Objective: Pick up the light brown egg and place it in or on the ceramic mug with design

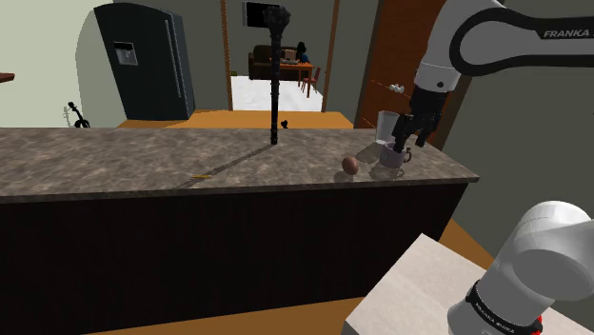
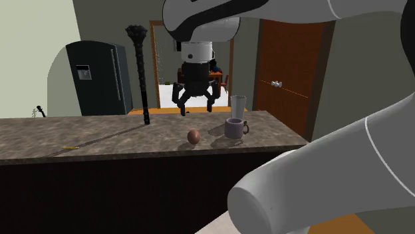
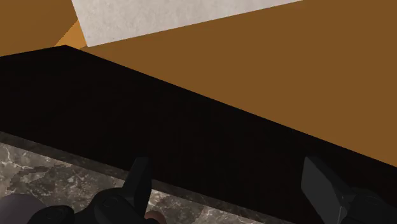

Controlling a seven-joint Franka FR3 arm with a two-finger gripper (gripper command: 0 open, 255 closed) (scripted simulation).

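Black jaws wide apart, empty, above counter (image 2: 100,136) edge, near brown egg (image 2: 193,137) and mug (image 2: 234,127)

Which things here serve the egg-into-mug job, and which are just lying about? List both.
For the job:
- small brown egg
- greyish-purple handled mug beside the egg
- black gripper, open, hovering

Lying about:
- tall clear glass behind the mug
- tall black knob-topped pole
- thin yellow stick
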